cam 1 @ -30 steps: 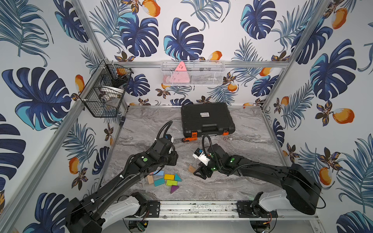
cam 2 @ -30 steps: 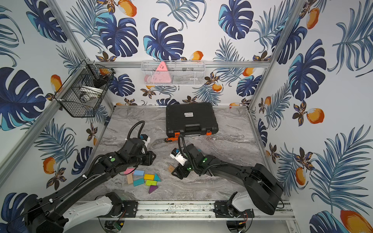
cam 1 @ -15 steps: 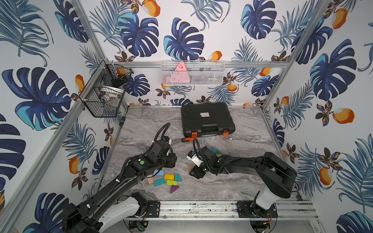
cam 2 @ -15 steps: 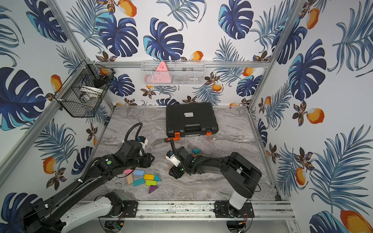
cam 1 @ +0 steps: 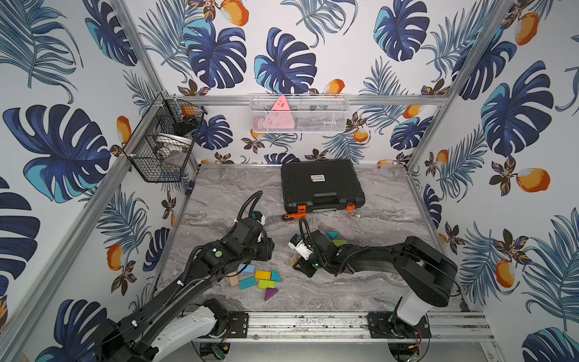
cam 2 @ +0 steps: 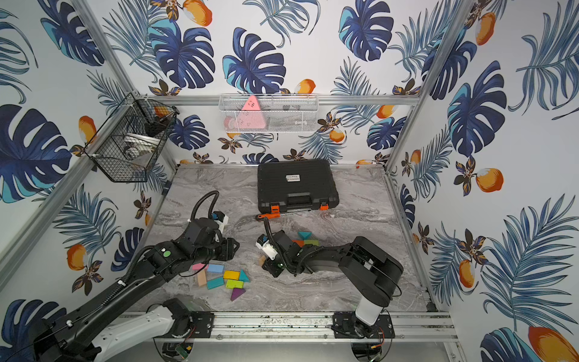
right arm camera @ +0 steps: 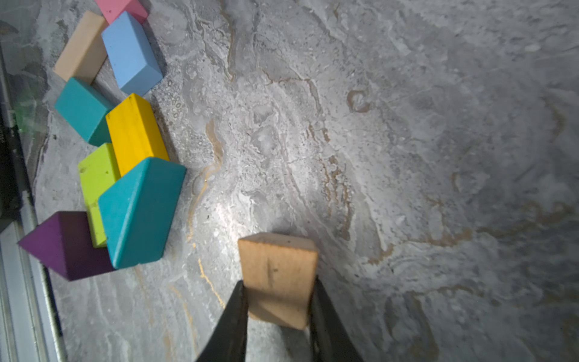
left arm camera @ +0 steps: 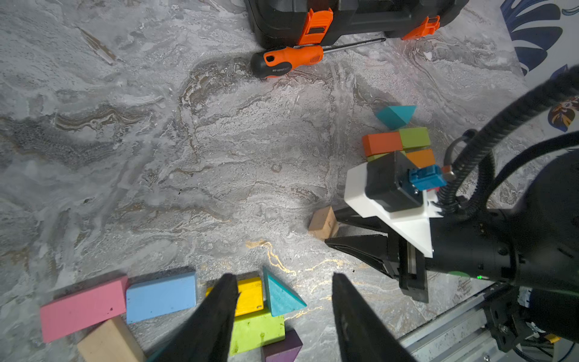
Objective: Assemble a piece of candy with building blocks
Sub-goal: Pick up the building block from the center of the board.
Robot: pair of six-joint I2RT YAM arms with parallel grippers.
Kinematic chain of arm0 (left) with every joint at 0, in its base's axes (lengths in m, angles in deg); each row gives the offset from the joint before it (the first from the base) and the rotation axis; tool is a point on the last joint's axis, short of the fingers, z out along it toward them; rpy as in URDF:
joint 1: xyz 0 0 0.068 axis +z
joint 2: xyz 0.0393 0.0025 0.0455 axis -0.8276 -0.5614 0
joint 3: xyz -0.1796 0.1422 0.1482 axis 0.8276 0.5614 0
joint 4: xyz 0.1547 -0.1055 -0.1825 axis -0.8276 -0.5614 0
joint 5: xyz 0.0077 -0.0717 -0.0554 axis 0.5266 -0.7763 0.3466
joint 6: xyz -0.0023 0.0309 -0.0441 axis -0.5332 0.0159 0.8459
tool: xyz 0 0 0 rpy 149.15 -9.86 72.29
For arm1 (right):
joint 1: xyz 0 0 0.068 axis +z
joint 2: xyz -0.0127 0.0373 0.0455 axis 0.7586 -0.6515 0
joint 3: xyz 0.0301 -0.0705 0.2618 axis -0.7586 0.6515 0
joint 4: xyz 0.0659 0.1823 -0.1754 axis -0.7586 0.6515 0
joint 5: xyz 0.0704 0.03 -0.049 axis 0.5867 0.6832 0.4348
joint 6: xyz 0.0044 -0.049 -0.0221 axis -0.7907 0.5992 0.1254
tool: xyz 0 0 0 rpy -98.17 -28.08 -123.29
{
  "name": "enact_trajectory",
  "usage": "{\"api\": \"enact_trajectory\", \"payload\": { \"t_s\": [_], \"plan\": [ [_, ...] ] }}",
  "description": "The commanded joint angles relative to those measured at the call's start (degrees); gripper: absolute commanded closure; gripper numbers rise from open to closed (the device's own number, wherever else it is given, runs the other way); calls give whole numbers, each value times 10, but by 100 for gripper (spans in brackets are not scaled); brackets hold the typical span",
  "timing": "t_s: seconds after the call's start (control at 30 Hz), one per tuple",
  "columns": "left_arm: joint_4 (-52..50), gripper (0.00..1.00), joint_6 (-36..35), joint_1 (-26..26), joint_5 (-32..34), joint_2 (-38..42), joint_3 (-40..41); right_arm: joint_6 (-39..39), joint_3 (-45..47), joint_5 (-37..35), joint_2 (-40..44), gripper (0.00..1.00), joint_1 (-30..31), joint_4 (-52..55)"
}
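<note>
An aluminium rail (cam 1: 313, 322) runs along the near edge and carries both arm bases. Beyond it lies the grey, marble-patterned surface (cam 1: 391, 200).

Near the front edge, left of centre, a cluster of building blocks lies flat. A purple triangle (cam 1: 270, 293) is nearest, then a lime block (cam 1: 266, 284), a teal block (cam 1: 247, 283) and a long plain block (cam 1: 233, 279). Behind these are a yellow block (cam 1: 262, 275) with a teal triangle (cam 1: 275, 276) touching its right end, a light blue block (cam 1: 246, 268) and a pink block (cam 2: 199, 266). The left gripper (left arm camera: 283, 277) hangs over this cluster, jaws apart and holding nothing.

To the right, near the middle of the surface, the right gripper (right arm camera: 279, 282) is clamped on a small wooden block (right arm camera: 277, 266) — one finger against each side. Whether the block is clear of the surface I cannot tell. Behind that gripper a second teal triangle (left arm camera: 396, 116), a green block (left arm camera: 414, 138) and an orange block (left arm camera: 382, 142) sit close together.

Farther back, an orange-handled screwdriver (cam 1: 293, 216) lies just in front of a closed black case (cam 1: 321, 185), which stands near the back edge. A white mesh basket (cam 1: 299, 114) on the back wall holds a pink triangular piece (cam 1: 279, 116), and a black wire basket (cam 1: 163, 147) hangs at the back-left corner. All three walls carry leaf-and-fruit wallpaper (cam 1: 216, 53).
</note>
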Motion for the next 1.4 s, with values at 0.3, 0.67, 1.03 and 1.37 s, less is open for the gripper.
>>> {"api": "enact_trajectory", "payload": {
  "t_s": [0.3, 0.67, 1.03, 1.37],
  "plan": [
    [3, 44, -24, 2, -27, 0, -19, -62, -2, 50, 78, 79, -13, -33],
    [7, 21, -392, -2, -169, 15, -123, -174, -39, 245, 230, 77, -112, -20],
    [83, 1, -660, -22, -217, 5, -114, -216, -37, 324, 279, 76, -118, -7],
    [101, 2, -719, -66, -257, -29, -103, -239, -13, 334, 289, 76, -117, -22]
  ]
}}
